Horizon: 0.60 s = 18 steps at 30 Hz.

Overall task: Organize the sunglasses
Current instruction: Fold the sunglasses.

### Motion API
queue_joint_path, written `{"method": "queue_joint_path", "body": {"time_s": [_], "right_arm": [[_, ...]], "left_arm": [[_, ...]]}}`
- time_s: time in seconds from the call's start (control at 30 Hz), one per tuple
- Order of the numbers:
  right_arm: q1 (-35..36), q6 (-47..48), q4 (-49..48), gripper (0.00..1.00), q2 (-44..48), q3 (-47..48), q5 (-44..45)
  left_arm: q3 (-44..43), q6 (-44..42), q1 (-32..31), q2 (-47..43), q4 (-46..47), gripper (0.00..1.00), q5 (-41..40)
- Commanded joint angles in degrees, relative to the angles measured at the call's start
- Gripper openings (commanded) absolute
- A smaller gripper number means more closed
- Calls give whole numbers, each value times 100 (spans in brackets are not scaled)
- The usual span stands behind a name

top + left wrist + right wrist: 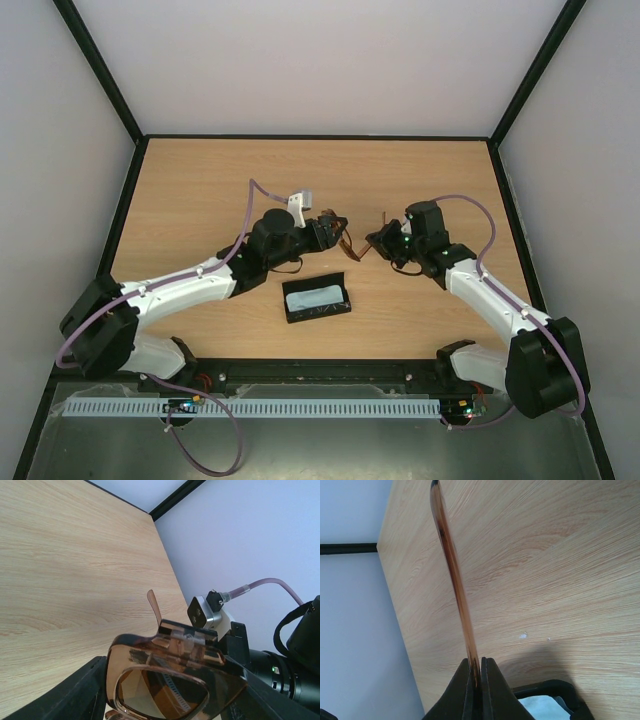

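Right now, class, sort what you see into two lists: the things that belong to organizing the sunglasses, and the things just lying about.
In the job:
- sunglasses, held by both arms
- left gripper, gripping the frame
- right gripper, shut on one temple arm

Lying about:
- black case, open on the table
- light blue cloth, inside the case

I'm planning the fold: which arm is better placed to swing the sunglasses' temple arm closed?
Right. The right gripper is shut on the thin brown temple arm, so it can likely swing it, while the left gripper clamps the front of the sunglasses steady.
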State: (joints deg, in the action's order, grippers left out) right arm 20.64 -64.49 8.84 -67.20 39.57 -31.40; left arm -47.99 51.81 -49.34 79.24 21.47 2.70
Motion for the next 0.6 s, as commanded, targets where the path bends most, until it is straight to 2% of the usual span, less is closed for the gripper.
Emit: {"method": "queue_joint_path", "body": {"time_s": [0.0,0.23,0.57], "right_arm": [[35,59,-158,1,11,-49,-57],[31,67,-172,1,-23,-20,-77],[36,138,-185,1,-89,27,-133]], "left_arm": [[-188,-32,-40,79,10,58,-50],[-227,-6,-37,145,-63,51,-41],[-299,-47,-32,166,-194,50,-101]]}}
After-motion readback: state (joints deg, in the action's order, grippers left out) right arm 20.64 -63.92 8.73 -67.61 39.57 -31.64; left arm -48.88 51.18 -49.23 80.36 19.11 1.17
